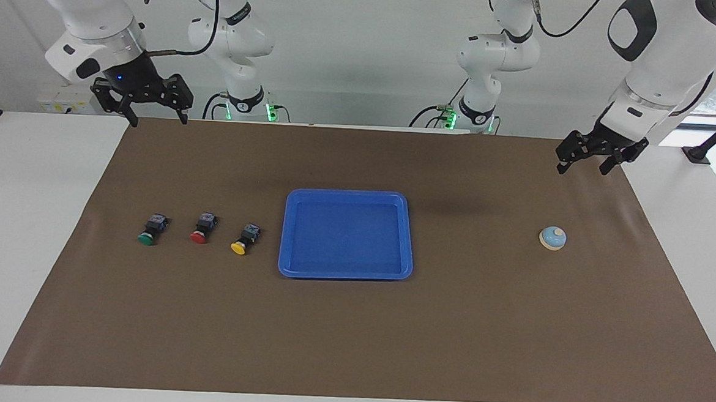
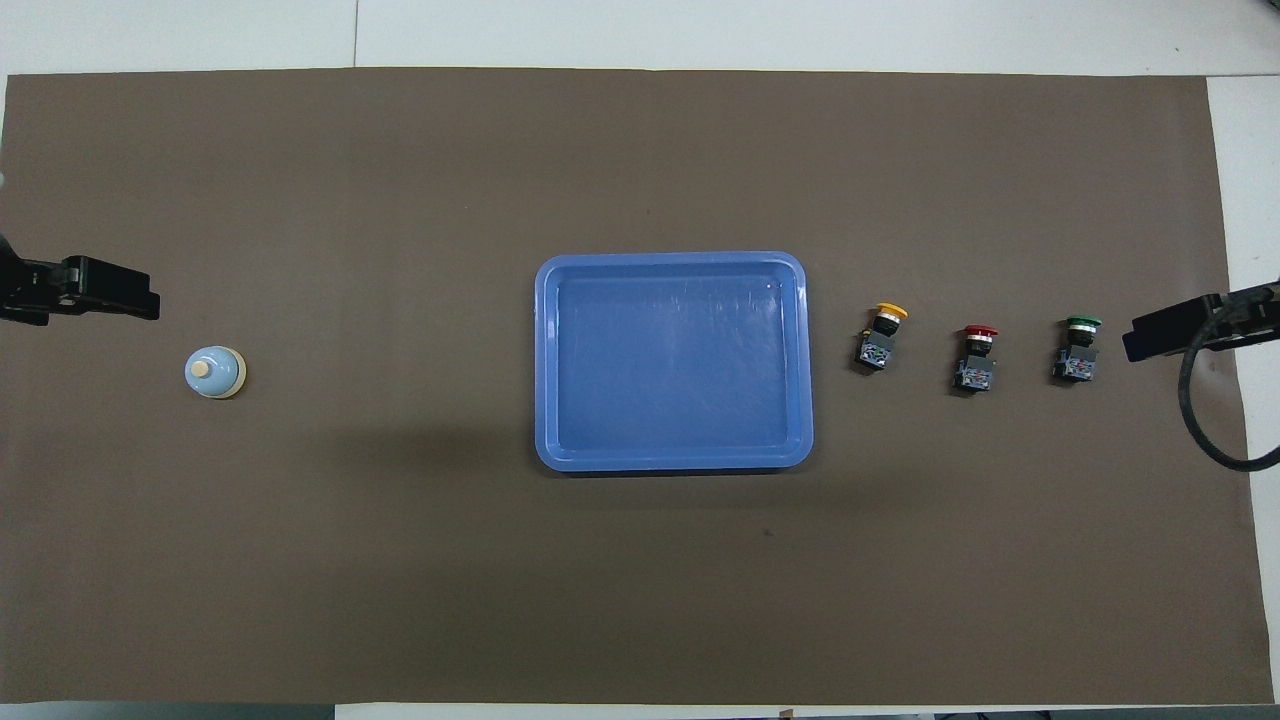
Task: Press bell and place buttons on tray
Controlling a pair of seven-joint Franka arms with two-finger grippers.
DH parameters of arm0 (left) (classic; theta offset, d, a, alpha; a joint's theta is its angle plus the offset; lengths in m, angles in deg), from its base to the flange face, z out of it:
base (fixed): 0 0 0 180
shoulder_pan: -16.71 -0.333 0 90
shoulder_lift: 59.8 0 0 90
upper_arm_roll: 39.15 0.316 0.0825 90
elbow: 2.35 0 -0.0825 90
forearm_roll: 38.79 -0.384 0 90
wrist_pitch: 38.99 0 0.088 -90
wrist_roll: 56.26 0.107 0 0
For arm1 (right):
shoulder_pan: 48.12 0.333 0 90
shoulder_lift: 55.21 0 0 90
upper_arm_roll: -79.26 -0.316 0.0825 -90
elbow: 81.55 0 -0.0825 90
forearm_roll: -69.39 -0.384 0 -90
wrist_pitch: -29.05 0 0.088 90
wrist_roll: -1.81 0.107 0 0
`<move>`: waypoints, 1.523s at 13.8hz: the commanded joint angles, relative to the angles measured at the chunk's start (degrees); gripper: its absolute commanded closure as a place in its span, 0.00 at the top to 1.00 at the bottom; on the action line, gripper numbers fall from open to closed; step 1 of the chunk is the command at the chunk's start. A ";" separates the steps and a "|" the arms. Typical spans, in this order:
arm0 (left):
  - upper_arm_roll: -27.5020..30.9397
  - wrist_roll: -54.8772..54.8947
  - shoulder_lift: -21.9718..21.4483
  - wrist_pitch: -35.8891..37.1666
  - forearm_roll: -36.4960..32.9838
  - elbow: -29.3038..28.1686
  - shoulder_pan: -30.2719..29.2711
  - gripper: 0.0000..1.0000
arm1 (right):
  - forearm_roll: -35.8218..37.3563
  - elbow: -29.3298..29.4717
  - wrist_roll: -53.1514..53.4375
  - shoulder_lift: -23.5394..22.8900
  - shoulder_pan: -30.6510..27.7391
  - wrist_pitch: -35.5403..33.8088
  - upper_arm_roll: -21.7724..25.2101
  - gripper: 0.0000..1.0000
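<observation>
The bell [image 1: 553, 238] [image 2: 214, 372], light blue with a pale knob, stands on the brown mat toward the left arm's end. My left gripper [image 1: 582, 168] [image 2: 150, 303] hangs open and empty over the mat near the bell, not touching it. The blue tray [image 1: 347, 237] [image 2: 672, 360] lies mid-table with nothing in it. Beside it, toward the right arm's end, three buttons lie in a row: yellow [image 1: 245, 238] [image 2: 880, 337], red [image 1: 202, 228] [image 2: 976, 358], green [image 1: 150, 229] [image 2: 1077, 349]. My right gripper [image 1: 159, 121] [image 2: 1135, 345] hangs open over the mat's edge, apart from the green button.
A brown mat [image 1: 351, 335] covers most of the white table [image 1: 26, 208]. A black cable [image 2: 1200, 430] loops down from the right arm's wrist over the mat's end.
</observation>
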 commanded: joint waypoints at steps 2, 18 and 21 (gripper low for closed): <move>0.32 -1.23 -0.31 0.12 0.09 -1.52 -0.38 0.00 | 0.15 -0.67 -0.74 0.76 -0.74 -0.41 -0.48 1.00; 0.50 6.06 9.87 -33.27 -0.61 -24.64 -9.09 0.00 | 0.15 -0.67 -0.74 0.76 -0.66 -0.41 -0.48 1.00; 0.50 6.15 11.02 -36.25 -0.61 -26.57 -8.73 0.00 | 0.15 -0.67 -0.74 0.76 -0.74 -0.41 -0.48 1.00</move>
